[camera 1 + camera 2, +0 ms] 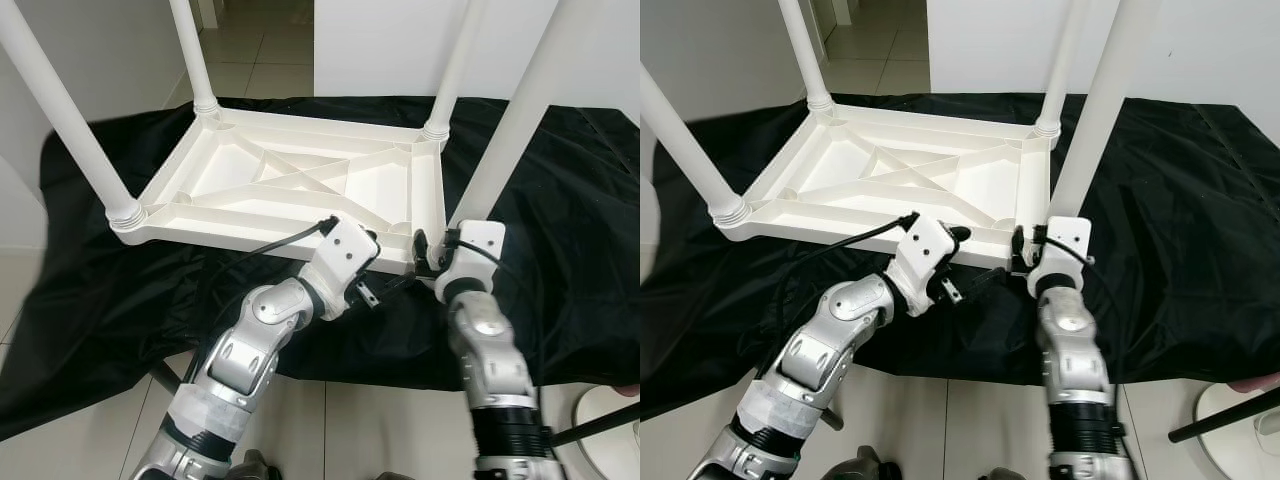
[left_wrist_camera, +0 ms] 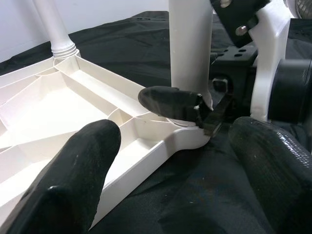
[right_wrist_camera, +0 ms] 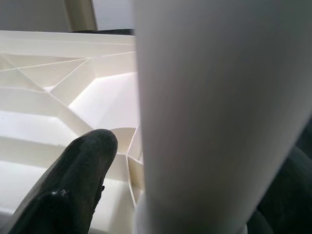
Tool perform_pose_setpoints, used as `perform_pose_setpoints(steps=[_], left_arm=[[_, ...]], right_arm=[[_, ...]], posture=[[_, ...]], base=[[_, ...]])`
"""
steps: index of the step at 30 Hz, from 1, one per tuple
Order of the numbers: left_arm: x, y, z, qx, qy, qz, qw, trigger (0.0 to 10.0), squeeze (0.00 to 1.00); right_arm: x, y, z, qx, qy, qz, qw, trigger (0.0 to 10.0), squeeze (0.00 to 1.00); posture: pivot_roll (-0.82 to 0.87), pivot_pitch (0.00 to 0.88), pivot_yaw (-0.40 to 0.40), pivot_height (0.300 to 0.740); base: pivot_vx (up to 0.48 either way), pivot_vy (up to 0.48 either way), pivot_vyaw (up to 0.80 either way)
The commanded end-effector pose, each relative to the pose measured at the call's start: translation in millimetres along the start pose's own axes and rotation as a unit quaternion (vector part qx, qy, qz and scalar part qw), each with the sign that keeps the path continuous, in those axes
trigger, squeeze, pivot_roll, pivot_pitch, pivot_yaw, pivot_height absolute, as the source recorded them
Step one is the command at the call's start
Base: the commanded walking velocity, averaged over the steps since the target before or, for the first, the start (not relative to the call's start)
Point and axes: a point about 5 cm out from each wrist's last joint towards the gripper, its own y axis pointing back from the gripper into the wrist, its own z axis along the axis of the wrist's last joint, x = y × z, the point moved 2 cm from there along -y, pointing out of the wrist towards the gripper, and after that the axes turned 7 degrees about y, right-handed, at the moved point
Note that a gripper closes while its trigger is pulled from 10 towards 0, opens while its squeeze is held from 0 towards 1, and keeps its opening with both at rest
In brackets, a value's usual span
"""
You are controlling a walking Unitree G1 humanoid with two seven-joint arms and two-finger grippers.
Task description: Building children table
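Seating near-right table leg point(image 1: 500, 150) in upturned tabletop point(image 1: 300, 180): right gripper point(image 2: 207, 114) open round base, left gripper point(image 1: 385, 290) open, empty. Rigid, light, smooth plastic; grip low.

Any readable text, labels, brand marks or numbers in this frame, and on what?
None can be read. The white table, its legs, the black cloth, the left gripper and the right gripper at the near-right leg bear no legible marking.
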Motion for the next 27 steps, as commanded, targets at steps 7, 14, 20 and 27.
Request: perform_pose_setpoints(steps=[7,14,20,27], left_arm=[[3.4,0.3,3,-0.001,-0.009,0.012,1.0,10.0,0.0],[4.1,-1.5,5,-0.001,-0.011,0.007,1.0,10.0,0.0],[4.9,-1.9,6,-0.002,-0.012,0.008,1.0,10.0,0.0],[5.6,-1.6,6,-0.003,-0.013,0.011,1.0,10.0,0.0]], right_arm=[[-5.6,-6.0,-2,-0.016,0.052,0.124,0.991,10.0,0.0],[-5.9,-17.1,1,-0.02,0.094,0.235,0.967,10.0,0.0],[-9.1,-20.3,-2,-0.011,0.104,0.283,0.953,3.5,0.0],[-17.9,-16.1,-11,0.003,0.099,0.299,0.949,0.0,0.0]], posture=[[-0.03,0.0,0.042,0.74],[-0.03,0.0,0.051,0.74],[-0.03,0.0,0.048,0.74],[-0.03,0.0,0.048,0.74]], base=[[0.0,0.0,0.0],[0.0,0.0,0.0],[0.0,0.0,0.0],[0.0,0.0,0.0]])
